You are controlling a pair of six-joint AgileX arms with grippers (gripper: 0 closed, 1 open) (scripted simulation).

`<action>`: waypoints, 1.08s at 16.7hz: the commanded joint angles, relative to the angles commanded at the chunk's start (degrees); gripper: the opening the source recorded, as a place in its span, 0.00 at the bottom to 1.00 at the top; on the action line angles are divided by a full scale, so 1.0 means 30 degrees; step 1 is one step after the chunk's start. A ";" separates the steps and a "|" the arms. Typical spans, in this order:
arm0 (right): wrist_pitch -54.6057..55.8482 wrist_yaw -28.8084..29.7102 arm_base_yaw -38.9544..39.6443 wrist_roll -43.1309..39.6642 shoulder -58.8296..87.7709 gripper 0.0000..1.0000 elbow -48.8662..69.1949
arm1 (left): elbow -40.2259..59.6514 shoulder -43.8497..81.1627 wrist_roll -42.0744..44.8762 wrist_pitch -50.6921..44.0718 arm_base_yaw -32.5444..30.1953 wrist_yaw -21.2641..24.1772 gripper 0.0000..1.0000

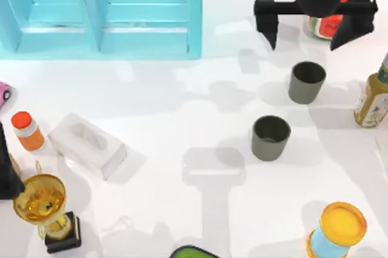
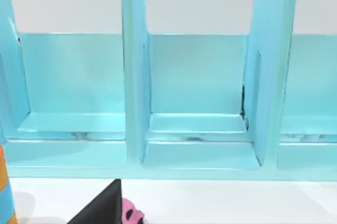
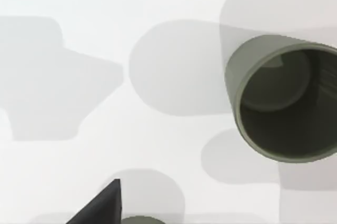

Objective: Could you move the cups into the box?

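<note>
The white bench carried a light-blue box at its far left. Two grey-olive cups stood upright on the right half, apart from each other: the far cup and the near cup. The right pincer hung above the bench just beyond the far cup, fingers spread wide, holding nothing. The left arm sat at the left edge; its pincer state could not be determined.

Two alike dark grey-olive cups, round, no handles, both upright and empty on the white table's right half, far cup, near cup apart from it, light blue open-fronted box at far left
</note>
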 joint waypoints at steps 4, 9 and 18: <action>0.2914 0.0002 -0.0012 -0.0037 0.0171 1.00 -0.2712 | 0.0000 0.0000 0.0000 0.0000 0.0000 0.0000 1.00; 0.6635 0.0005 -0.0024 -0.0047 0.0518 1.00 -0.6080 | 0.0000 0.0000 0.0000 0.0000 0.0000 0.0000 1.00; 0.6803 0.0006 -0.0023 -0.0045 0.0552 0.62 -0.6241 | 0.0000 0.0000 0.0000 0.0000 0.0000 0.0000 1.00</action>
